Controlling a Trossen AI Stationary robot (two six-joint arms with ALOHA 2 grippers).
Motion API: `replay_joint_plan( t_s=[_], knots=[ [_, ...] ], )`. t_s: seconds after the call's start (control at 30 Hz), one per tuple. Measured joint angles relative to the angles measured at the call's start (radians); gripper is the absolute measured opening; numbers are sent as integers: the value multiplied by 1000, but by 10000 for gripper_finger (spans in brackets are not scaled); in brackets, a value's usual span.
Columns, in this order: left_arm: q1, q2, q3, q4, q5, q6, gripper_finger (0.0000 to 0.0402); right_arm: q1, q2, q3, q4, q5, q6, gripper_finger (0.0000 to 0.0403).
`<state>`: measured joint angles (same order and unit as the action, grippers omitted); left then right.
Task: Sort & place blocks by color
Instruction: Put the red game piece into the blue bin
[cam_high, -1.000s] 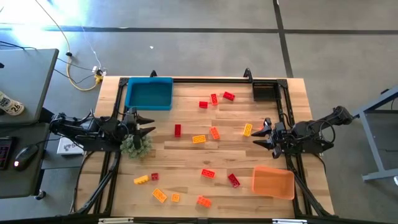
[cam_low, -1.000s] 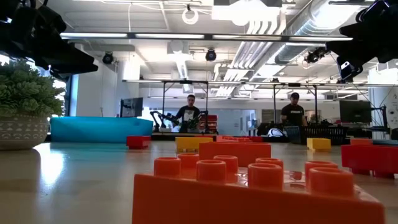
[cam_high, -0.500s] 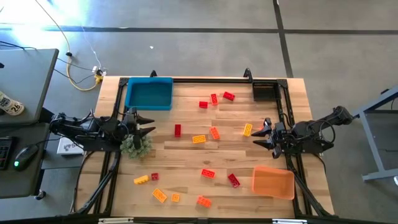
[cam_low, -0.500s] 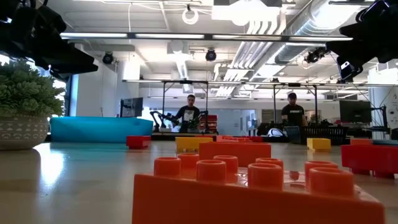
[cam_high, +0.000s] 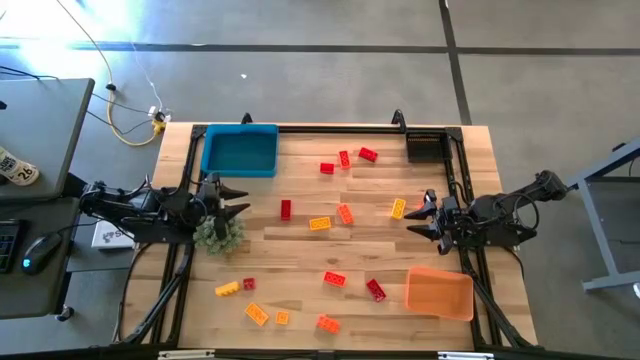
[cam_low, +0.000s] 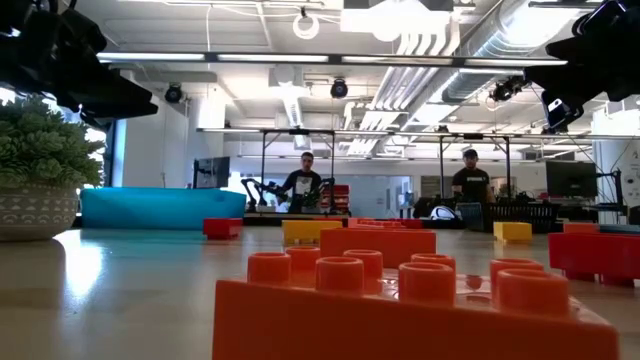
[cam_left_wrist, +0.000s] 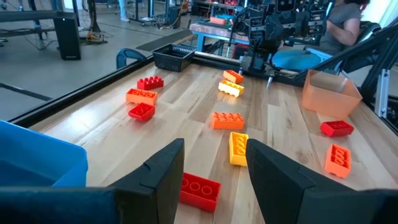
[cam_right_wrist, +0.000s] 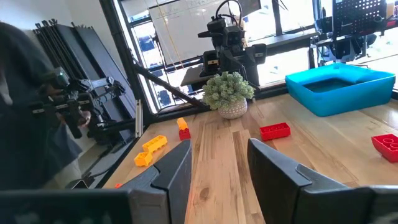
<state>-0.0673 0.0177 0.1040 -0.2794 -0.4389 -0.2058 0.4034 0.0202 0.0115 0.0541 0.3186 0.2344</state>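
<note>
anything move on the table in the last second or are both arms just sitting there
Nothing visibly changed. The left gripper sits open and empty beside the plant ball, the right gripper open and empty near a yellow block. The blocks, the blue tray and the orange tray lie where they were.
</note>
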Motion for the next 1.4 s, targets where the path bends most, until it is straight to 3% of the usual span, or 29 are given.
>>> replay_joint_plan(
  t_s=[0.4,0.6,0.77,0.93,1.17,1.4],
  knots=[
    [0,0,0,5,23,28,161,0,0,0,0,0,0,144],
    [2,0,0,102,9,-177,161,0,0,0,0,0,0,144],
    [2,0,0,250,-117,-295,161,0,0,0,0,0,0,144],
    [2,0,0,465,-246,-209,161,0,0,0,0,0,0,144],
    [3,8,0,769,-257,-28,161,0,0,0,0,0,0,144],
    [3,112,125,732,-303,68,161,0,0,0,0,0,0,144]
  ],
)
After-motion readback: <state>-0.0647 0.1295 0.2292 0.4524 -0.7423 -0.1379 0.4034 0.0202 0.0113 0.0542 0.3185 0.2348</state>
